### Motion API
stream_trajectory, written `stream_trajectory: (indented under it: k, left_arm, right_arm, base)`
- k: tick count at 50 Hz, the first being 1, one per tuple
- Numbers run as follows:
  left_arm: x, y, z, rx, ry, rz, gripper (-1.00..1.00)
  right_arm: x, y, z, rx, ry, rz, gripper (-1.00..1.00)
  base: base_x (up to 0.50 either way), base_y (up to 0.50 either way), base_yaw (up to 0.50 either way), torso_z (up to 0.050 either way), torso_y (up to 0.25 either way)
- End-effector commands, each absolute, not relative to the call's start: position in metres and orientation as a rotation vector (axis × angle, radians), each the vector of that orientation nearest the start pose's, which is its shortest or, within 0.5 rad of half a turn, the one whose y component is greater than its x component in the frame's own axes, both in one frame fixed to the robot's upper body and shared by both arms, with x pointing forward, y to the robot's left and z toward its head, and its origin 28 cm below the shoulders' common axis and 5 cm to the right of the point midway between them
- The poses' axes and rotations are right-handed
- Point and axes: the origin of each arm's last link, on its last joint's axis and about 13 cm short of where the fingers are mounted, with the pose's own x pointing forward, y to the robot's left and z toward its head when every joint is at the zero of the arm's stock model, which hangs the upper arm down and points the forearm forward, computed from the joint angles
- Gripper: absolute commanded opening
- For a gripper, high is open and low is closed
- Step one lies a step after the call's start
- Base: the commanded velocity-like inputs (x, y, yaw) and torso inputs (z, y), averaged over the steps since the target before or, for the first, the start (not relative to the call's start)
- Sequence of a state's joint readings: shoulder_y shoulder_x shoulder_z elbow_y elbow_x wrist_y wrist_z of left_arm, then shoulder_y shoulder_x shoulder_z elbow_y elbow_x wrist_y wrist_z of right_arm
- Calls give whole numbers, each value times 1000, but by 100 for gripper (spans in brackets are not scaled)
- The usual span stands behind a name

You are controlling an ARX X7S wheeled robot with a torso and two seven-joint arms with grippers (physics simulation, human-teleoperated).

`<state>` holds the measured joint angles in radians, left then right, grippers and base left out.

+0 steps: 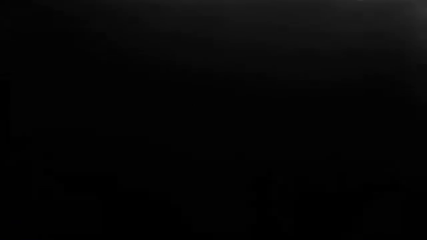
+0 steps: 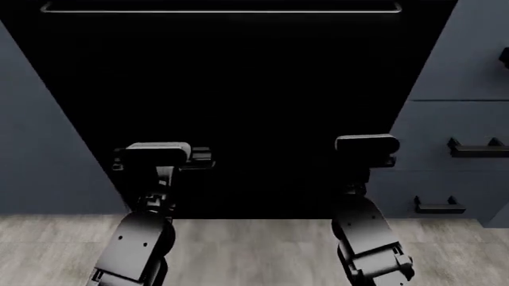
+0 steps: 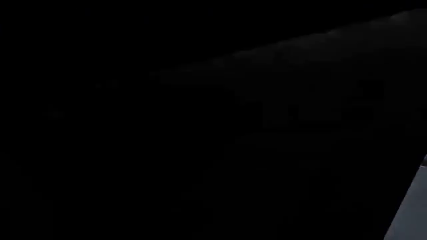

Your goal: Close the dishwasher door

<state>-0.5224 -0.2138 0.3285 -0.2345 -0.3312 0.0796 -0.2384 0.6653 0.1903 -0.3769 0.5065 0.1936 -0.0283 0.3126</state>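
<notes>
The dishwasher door (image 2: 254, 89) fills the middle of the head view as a wide glossy black panel. Its thin silver bar handle (image 2: 223, 9) runs along the top edge. Both arms reach up to the door's lower part: the left wrist (image 2: 159, 154) on its left half and the right wrist (image 2: 366, 146) on its right half. Beyond each wrist the fingers merge into the black panel, so neither gripper's state shows. The left wrist view is entirely black. In the right wrist view there is only black, apart from a pale grey sliver (image 3: 410, 215). The dishwasher's inside is hidden.
Grey-blue drawer fronts with short black handles (image 2: 475, 149) (image 2: 437, 207) stand right of the door. A grey-blue cabinet face (image 2: 40, 149) flanks it on the left. Pale wood-look floor (image 2: 254, 250) lies under the arms.
</notes>
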Motion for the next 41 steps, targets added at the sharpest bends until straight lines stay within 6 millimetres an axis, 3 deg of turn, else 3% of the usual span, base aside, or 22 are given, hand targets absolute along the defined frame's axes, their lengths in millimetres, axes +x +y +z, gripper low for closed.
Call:
stream_trajectory:
  k: [1, 6, 15, 28, 34, 37, 41]
  left_arm:
    - [351, 200, 105, -50, -273, -24, 100]
    - [364, 197, 105, -37, -254, -27, 100]
    - [378, 196, 116, -34, -248, -35, 100]
    - [379, 192, 117, -30, -219, -66, 100]
    - [364, 197, 123, -37, -258, -66, 100]
    - [350, 202, 130, -55, -299, -46, 100]
    - [331, 206, 137, -71, -345, -41, 100]
  right_arm:
    - [391, -112, 113, -190, -200, -160, 100]
    - [409, -111, 117, -217, -191, -161, 100]
    - [415, -112, 129, -241, -180, -170, 100]
    - [417, -118, 133, -233, -143, -190, 100]
    - [417, -119, 133, -223, -181, -183, 100]
    - [399, -124, 119, -240, -130, -192, 100]
    - [369, -113, 152, -213, -286, -140, 100]
  base:
    - [0, 0, 0, 0, 0]
    - [0, 0, 0, 0, 0]
    - [0, 0, 0, 0, 1]
    - [0, 0, 0, 0, 1]
    - [0, 0, 0, 0, 0]
    - [14, 0, 0, 0, 3]
    - [0, 0, 0, 0, 0]
